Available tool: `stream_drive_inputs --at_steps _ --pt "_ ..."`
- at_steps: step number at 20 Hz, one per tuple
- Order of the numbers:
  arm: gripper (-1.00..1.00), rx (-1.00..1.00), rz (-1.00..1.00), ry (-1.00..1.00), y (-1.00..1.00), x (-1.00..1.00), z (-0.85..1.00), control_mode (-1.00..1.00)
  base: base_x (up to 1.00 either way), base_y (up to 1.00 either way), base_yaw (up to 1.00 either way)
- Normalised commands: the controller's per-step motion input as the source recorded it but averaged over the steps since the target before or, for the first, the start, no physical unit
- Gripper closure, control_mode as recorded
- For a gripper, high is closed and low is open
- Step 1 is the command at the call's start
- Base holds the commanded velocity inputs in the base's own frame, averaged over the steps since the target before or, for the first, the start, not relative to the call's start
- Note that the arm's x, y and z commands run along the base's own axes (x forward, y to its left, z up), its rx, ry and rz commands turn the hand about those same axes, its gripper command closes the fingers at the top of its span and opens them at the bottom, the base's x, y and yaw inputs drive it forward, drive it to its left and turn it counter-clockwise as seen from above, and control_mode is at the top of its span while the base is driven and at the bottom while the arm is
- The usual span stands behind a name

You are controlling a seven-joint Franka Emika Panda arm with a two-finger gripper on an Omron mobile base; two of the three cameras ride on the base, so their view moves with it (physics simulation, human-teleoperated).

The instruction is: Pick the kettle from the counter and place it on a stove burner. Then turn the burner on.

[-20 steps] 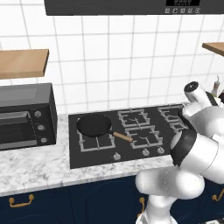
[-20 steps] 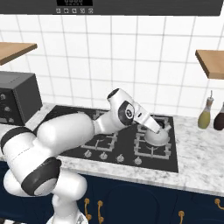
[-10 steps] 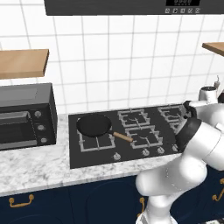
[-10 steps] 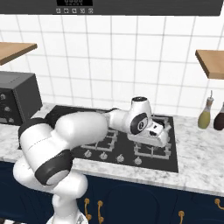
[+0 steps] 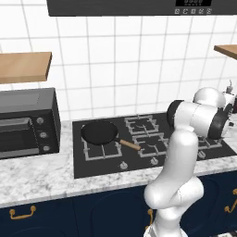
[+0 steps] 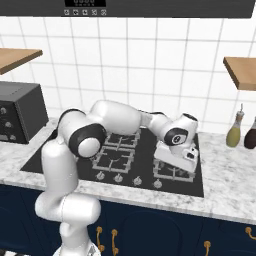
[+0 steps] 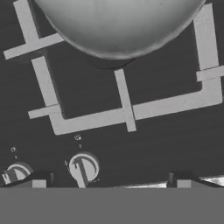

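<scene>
The kettle [image 7: 118, 22] is a silvery dome at the top of the hand view, standing on the grey wire grate of a stove burner [image 7: 127, 109]. My gripper [image 7: 109, 181] hangs just in front of it, open, with nothing between its fingertips [image 7: 39, 180]. Two round knobs [image 7: 83, 168] lie on the black glass under the hand. In the right base view the gripper [image 6: 176, 159] sits low over the front right stove burner [image 6: 172, 172] and covers the kettle. The marble counter [image 6: 225, 185] runs around the cooktop.
A black frying pan [image 5: 99, 132] with a wooden handle rests on the left burners. A dark toaster oven [image 5: 25, 122] stands on the counter at the left. Two bottles [image 6: 234, 130] stand at the right below a wooden shelf [image 6: 242, 72].
The elbow has swung from the lower left up over the cooktop. The hand has turned and drawn back a little from the kettle, jaws still wide. The kettle has stayed on the grate.
</scene>
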Motion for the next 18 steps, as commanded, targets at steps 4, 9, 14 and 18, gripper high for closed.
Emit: stream_drive_inputs --at_steps 4,9,14,18 --pt "-1.00 -0.08 0.02 0.01 0.34 -0.28 -0.32 -1.00 0.00 0.00 0.00" --pt "-1.00 -0.16 0.00 0.00 0.74 -0.41 -0.50 -1.00 0.00 0.00 0.00" --pt "-1.00 -0.19 0.00 -0.03 0.67 -0.42 -0.36 -1.00 0.00 0.00 0.00" --pt "-1.00 -0.10 0.01 -0.04 0.14 -0.01 -0.09 -1.00 0.00 0.00 0.00"
